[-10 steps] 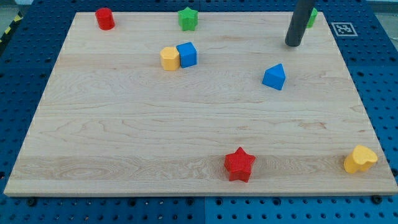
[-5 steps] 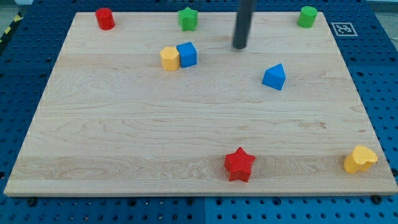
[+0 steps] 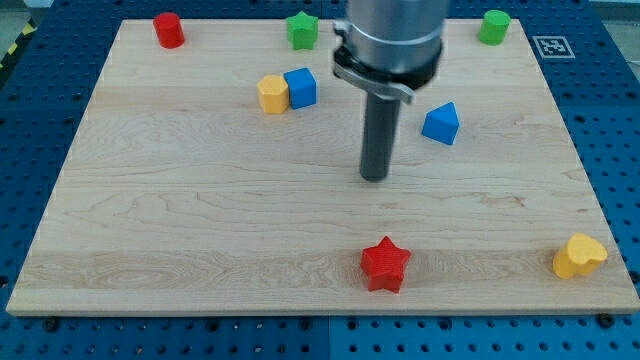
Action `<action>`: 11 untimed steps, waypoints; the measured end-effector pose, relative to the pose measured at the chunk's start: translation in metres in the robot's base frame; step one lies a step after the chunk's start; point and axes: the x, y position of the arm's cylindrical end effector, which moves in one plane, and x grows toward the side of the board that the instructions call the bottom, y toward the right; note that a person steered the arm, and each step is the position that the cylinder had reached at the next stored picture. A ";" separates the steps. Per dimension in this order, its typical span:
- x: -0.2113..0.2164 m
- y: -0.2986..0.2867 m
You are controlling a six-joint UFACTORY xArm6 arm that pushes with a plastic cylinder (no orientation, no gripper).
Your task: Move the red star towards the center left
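Observation:
The red star [image 3: 385, 264] lies near the view's bottom edge of the wooden board [image 3: 180, 200], a little right of the middle. My tip [image 3: 374, 177] stands on the board's centre, above the star in the view and well apart from it. The rod rises to the arm's grey flange at the view's top. The blue triangular block [image 3: 441, 123] lies to the tip's upper right.
A blue cube [image 3: 300, 87] touches a yellow block [image 3: 272, 94] at upper middle left. A red cylinder [image 3: 168, 30], a green star [image 3: 302, 30] and a green cylinder [image 3: 493, 26] line the top edge. A yellow heart-like block [image 3: 579, 256] sits at bottom right.
My tip has moved from the board's upper right leftward, then down the view to the centre, closer to the red star. No block has moved.

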 end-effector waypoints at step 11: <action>0.130 -0.029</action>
